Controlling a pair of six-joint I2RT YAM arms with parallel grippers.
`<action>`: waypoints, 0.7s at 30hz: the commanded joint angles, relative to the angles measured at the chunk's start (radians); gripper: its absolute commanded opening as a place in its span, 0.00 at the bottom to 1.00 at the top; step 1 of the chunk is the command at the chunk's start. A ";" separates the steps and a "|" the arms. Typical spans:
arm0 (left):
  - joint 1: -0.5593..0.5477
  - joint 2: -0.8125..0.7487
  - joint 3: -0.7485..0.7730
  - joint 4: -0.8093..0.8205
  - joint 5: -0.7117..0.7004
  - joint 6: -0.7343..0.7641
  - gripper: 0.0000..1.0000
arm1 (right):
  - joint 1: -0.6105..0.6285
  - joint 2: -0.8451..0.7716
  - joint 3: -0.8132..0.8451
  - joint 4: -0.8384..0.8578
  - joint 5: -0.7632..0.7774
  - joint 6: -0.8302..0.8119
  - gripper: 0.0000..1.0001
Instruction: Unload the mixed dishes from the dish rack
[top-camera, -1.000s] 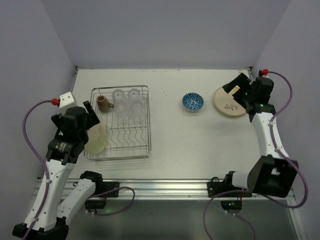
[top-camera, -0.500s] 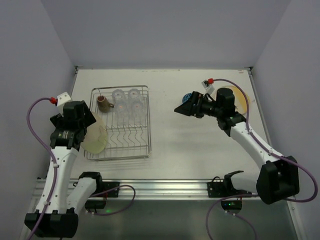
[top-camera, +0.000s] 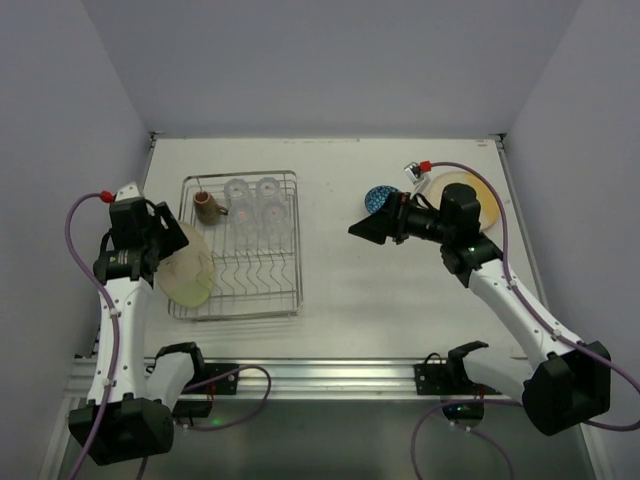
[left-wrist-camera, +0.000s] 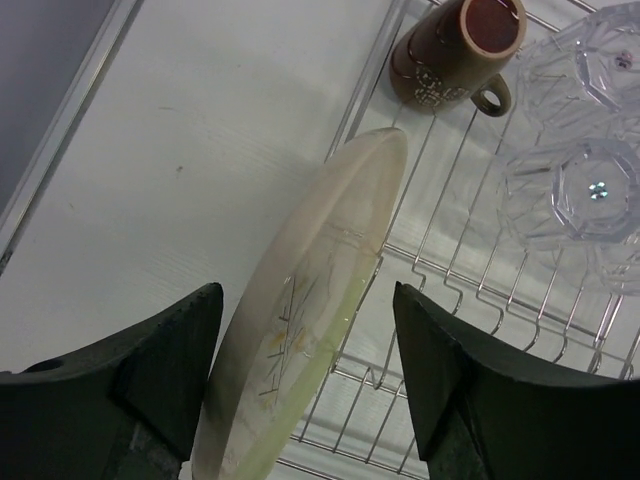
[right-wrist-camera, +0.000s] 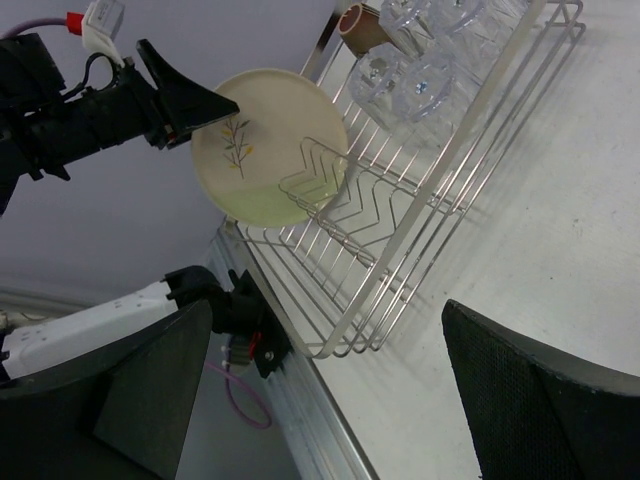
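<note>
The silver wire dish rack (top-camera: 262, 292) stands at the left. In it a cream plate (top-camera: 188, 272) leans on edge at the left side, a dark brown mug (top-camera: 207, 207) lies at the back, and several clear glasses (top-camera: 268, 190) stand beside it. My left gripper (top-camera: 172, 238) is open, its fingers on either side of that plate (left-wrist-camera: 310, 300), not closed on it. My right gripper (top-camera: 362, 228) is open and empty above the table's middle. The blue-patterned bowl (top-camera: 376, 197) and another cream plate (top-camera: 470, 190) sit behind the right arm, partly hidden.
The mug (left-wrist-camera: 455, 50) and glasses (left-wrist-camera: 585, 190) lie just beyond the plate in the left wrist view. The right wrist view shows the rack (right-wrist-camera: 470, 130), the plate (right-wrist-camera: 268, 145) and the left gripper (right-wrist-camera: 180, 95). A metal rail (top-camera: 330, 375) runs along the near edge; walls close three sides.
My right arm has swung from the plate at the far right to the table's middle. My left gripper has shifted down along the rack's leaning plate.
</note>
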 joint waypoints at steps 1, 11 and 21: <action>0.009 -0.010 -0.016 0.066 0.112 0.068 0.71 | 0.005 -0.031 -0.008 0.010 -0.039 -0.020 0.99; 0.009 0.049 -0.027 0.112 0.203 0.097 0.54 | 0.004 -0.046 -0.010 0.001 -0.045 -0.020 0.99; 0.008 0.081 -0.001 0.123 0.290 0.128 0.32 | 0.004 -0.047 0.003 -0.010 -0.043 -0.013 0.99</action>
